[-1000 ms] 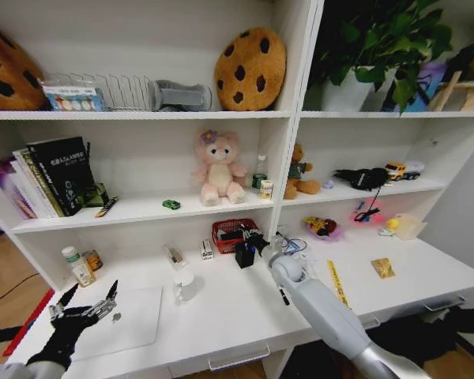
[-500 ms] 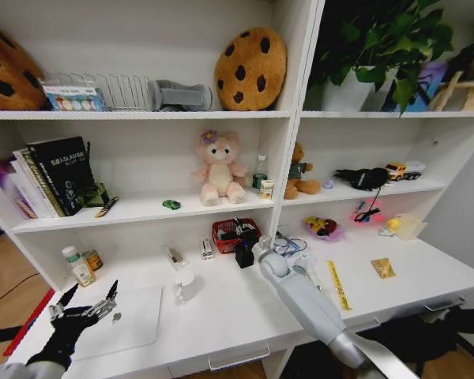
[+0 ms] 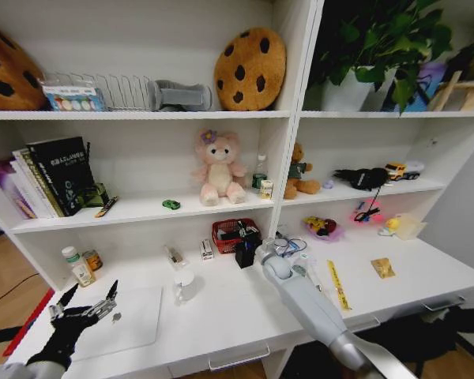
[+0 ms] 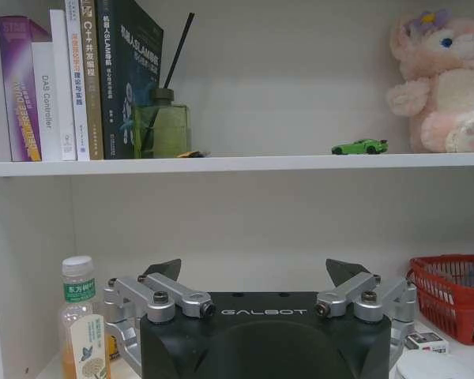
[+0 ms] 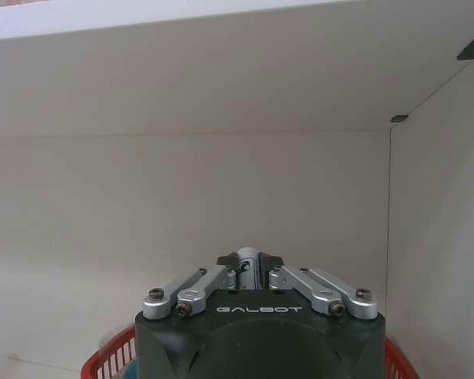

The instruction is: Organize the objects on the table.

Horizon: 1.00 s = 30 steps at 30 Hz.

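Right claw point(image 5: 250, 268) sits with its jaws pressed together on a small silvery-grey thing, most likely a pen or similar slim piece, poised over the red basket point(image 3: 235, 234) at the back of the worktop point(image 3: 221, 316) against the shelving; in the right wrist view the basket's red rim shows just under the claw body, so the held piece hangs above or at the basket's mouth. What the pinched thing is cannot be told for certain, as only its tip shows between the jaws. Judging by its size it is light and stiff, probably smooth-sided and apt to swivel or slip in a two-point pinch, so a hold near its middle would steady it better than one at the end. Left claw point(image 4: 253, 276) is spread wide and idle, hovering over the silver laptop point(image 3: 122, 320) at the near left of the worktop. That laptop would be the heavy, flat, fragile item here, best taken by an edge. On the shelf above, a tiny green toy car point(image 3: 171, 204) rests just beside the pink plush point(image 3: 218, 168); it is light, hard and free-rolling, best gripped across its flanks.
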Motion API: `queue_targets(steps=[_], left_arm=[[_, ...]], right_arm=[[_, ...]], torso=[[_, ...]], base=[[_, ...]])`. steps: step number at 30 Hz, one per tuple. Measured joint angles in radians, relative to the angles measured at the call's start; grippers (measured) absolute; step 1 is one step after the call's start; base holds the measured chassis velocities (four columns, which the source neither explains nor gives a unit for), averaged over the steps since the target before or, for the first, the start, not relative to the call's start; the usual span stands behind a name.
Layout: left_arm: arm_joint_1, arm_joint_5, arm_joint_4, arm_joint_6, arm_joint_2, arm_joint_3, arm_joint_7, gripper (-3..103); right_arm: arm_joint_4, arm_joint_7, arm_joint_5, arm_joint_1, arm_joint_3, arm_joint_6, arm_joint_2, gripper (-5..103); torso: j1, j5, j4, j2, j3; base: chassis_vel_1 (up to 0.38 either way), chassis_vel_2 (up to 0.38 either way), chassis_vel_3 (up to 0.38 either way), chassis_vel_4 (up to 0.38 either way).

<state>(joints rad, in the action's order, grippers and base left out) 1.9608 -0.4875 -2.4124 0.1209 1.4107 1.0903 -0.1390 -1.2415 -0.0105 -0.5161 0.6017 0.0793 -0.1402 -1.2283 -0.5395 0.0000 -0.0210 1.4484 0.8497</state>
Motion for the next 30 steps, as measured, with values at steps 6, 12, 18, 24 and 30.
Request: queue_targets(steps=[6, 12, 18, 24, 30], left_arm=[[0.0, 0.0, 0.0, 0.0, 0.0, 0.0, 0.0, 100], [0.0, 0.0, 0.0, 0.0, 0.0, 0.0, 0.0, 100], [0.0, 0.0, 0.0, 0.0, 0.0, 0.0, 0.0, 100], [0.0, 0.0, 0.0, 0.0, 0.0, 0.0, 0.0, 100], [0.0, 0.0, 0.0, 0.0, 0.0, 0.0, 0.0, 100]], right_arm=[[0.0, -0.006, 0.009, 0.002, -0.003, -0.001, 0.001, 27], [-0.016, -0.005, 0.012, 0.015, -0.009, 0.001, 0.009, 56], [-0.133, 0.016, 0.006, 0.061, -0.032, 0.025, 0.068, 78], [-0.418, 0.095, -0.025, 0.207, -0.086, 0.161, 0.204, 97], [-0.624, 0.241, -0.104, 0.359, -0.142, 0.278, 0.25, 100]], torso=[[0.0, 0.0, -0.0003, 0.0, 0.0], [0.0, 0.0, -0.0003, 0.0, 0.0], [0.0, 0.0, 0.0, 0.0, 0.0], [0.0, 0.0001, -0.0007, 0.0, 0.0], [0.0, 0.0, 0.0001, 0.0, 0.0]], base=[[0.0, 0.0, 0.0, 0.0], [0.0, 0.0, 0.0, 0.0], [0.0, 0.0, 0.0, 0.0], [0.0, 0.0, 0.0, 0.0], [0.0, 0.0, 0.0, 0.0]])
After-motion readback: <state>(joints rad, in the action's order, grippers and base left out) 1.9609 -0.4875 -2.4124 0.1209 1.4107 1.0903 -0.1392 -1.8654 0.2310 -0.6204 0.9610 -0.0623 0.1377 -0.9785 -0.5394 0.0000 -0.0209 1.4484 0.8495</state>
